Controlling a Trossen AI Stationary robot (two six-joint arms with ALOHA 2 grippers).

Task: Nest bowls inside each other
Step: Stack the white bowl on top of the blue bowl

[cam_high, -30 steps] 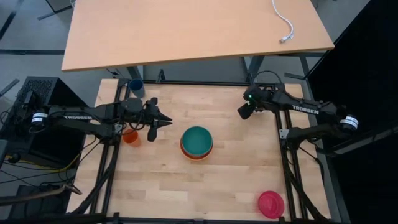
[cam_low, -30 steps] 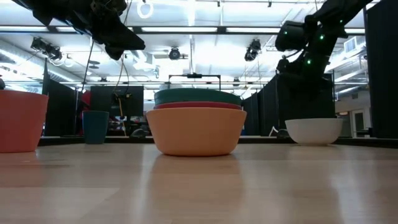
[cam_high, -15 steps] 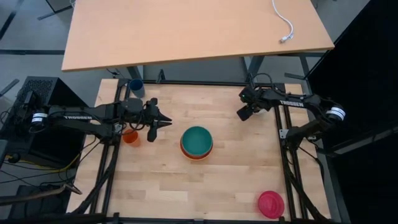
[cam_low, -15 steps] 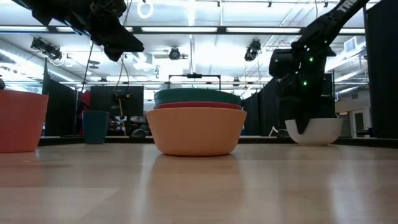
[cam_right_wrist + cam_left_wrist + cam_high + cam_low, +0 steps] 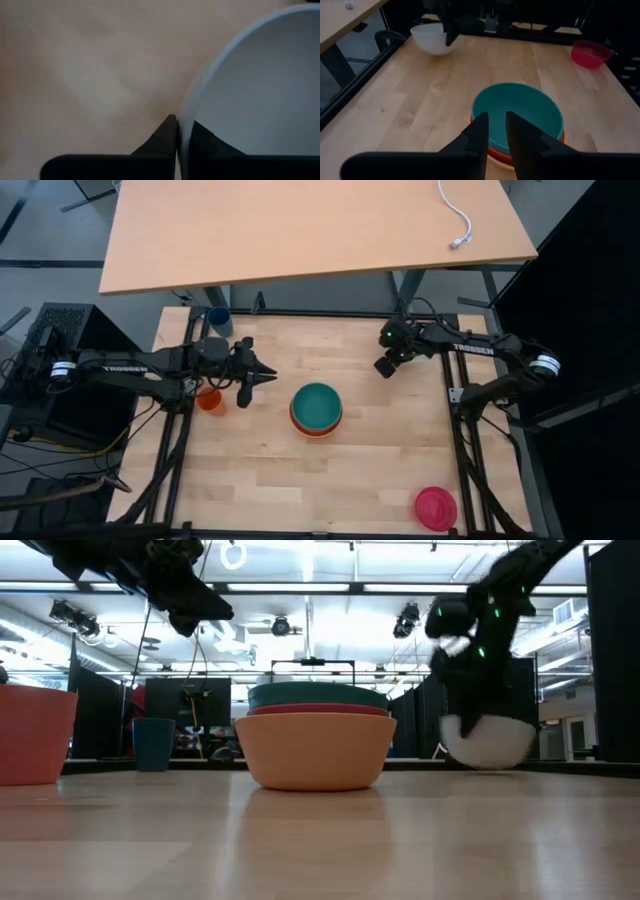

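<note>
Right hand [image 5: 385, 366] is reaching in over the far right part of the bench [image 5: 380, 470], its arm stretched out from the right edge. Its fingers [image 5: 167, 132] are pinching the rim of the white bowl [image 5: 490, 740], one finger outside the wall and one inside. In the low view the white bowl is tilting under the hand, one side lifting off the bench. From above, the hand is covering the bowl almost wholly.

Left hand [image 5: 268, 375] is hanging above the bench on the left, arm lying level and pointing toward the middle. Its fingers [image 5: 480, 132] are standing close together with a narrow gap between them and nothing in it.

Just ahead of the left hand, and slightly lower, the stack of bowls is sitting mid-bench: teal bowl [image 5: 316, 405] on top, red-orange bowl [image 5: 318, 711] in the middle, yellow-orange bowl [image 5: 315, 750] at the bottom. The stack is well apart from the right hand, toward the near left of it.

Magenta-pink bowl [image 5: 436, 507] is sitting alone at the near right corner, far from both hands.

Small orange cup [image 5: 210, 400] is sitting beneath the left arm; dark blue cup [image 5: 219, 320] is standing at the far left corner, behind that arm.
</note>
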